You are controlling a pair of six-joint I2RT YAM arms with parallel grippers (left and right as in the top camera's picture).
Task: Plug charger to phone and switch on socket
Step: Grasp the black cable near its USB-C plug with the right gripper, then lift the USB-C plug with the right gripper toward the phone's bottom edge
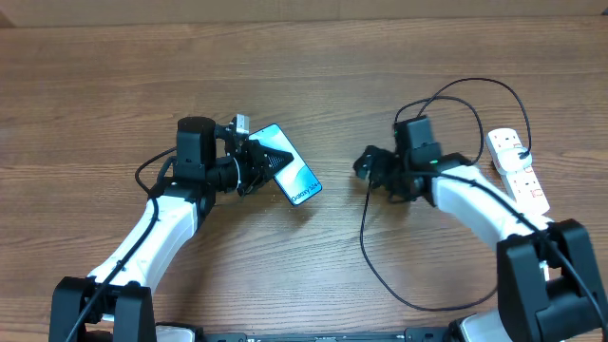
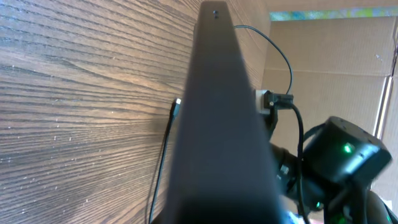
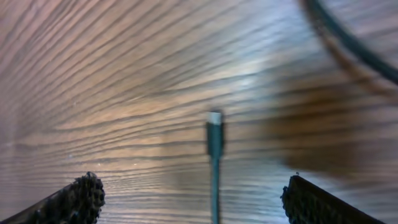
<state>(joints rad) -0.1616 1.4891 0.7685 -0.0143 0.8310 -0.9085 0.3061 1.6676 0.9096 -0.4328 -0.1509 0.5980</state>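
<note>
Black charger tip (image 3: 214, 127) sits mid-frame between spread fingers of the right gripper (image 3: 193, 196); close squarely behind it. Meanwhile the left gripper (image 1: 259, 161) seemingly pinches the phone (image 1: 293, 171).

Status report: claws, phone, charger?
Left claw shut on phone. Right claw open over charger tip, ungripped on table. Nothing between them.
</note>
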